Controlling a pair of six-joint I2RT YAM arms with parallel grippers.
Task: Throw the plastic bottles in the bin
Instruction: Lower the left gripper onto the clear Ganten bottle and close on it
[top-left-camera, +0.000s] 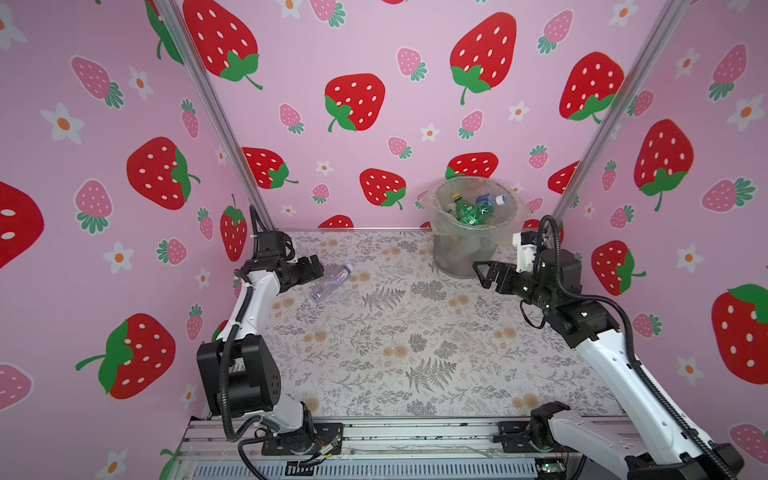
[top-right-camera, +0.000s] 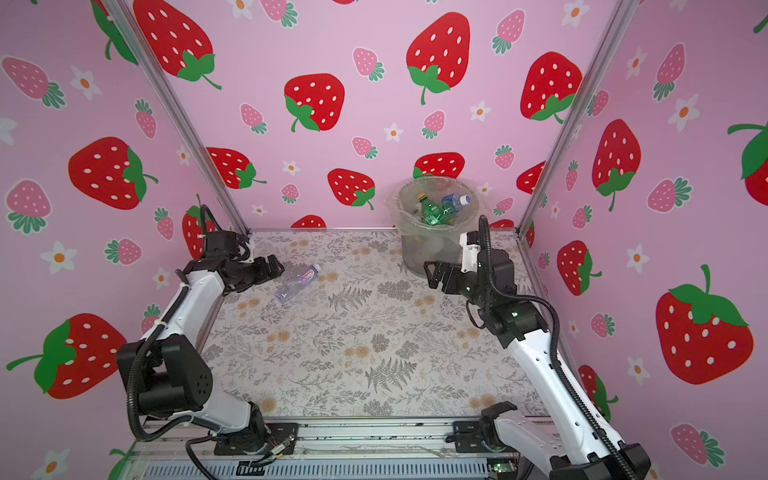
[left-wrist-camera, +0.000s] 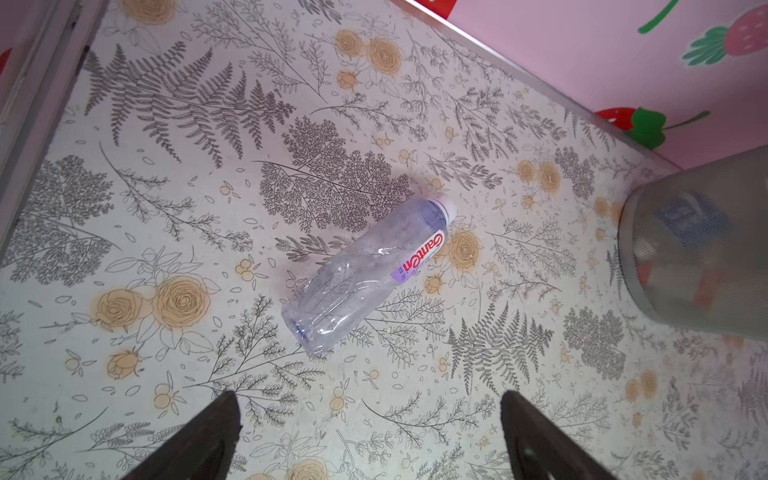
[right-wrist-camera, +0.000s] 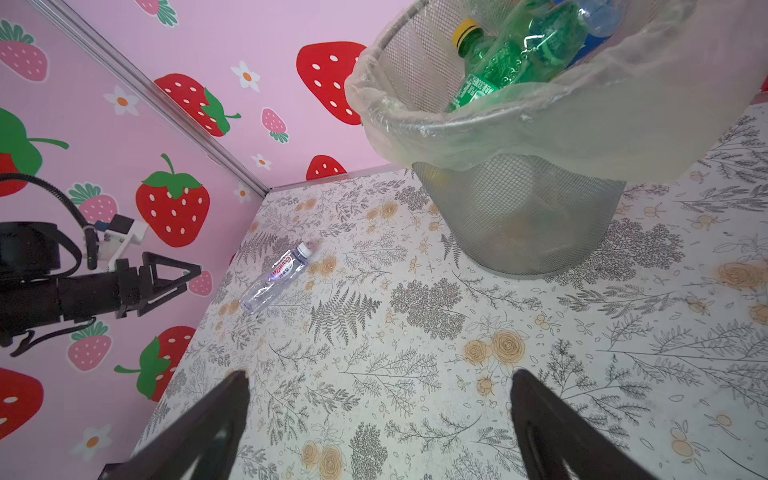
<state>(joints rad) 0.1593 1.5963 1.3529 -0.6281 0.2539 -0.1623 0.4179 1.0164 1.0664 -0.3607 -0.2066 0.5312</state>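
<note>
One clear plastic bottle (top-left-camera: 331, 282) (top-right-camera: 297, 283) with a white cap and a red-lettered label lies on its side at the far left of the floral table. In the left wrist view the bottle (left-wrist-camera: 365, 274) lies ahead of my left gripper (left-wrist-camera: 369, 395), whose jaws stand open and empty, short of it. The left gripper (top-left-camera: 318, 268) (top-right-camera: 277, 266) hovers just left of the bottle. The bin (top-left-camera: 461, 259) (top-right-camera: 415, 257) (right-wrist-camera: 519, 216) stands at the far right and holds green bottles (top-left-camera: 467, 212) (right-wrist-camera: 511, 62) and a blue-labelled one (top-left-camera: 490, 201). My right gripper (top-left-camera: 480, 275) (right-wrist-camera: 379, 374) is open and empty high beside the bin.
Pink strawberry-print walls close in the table on three sides, with metal posts (top-left-camera: 216, 112) in the back corners. A metal rail (top-left-camera: 395, 436) with both arm bases runs along the front edge. The bin's bag (right-wrist-camera: 540, 137) folds loosely over its rim.
</note>
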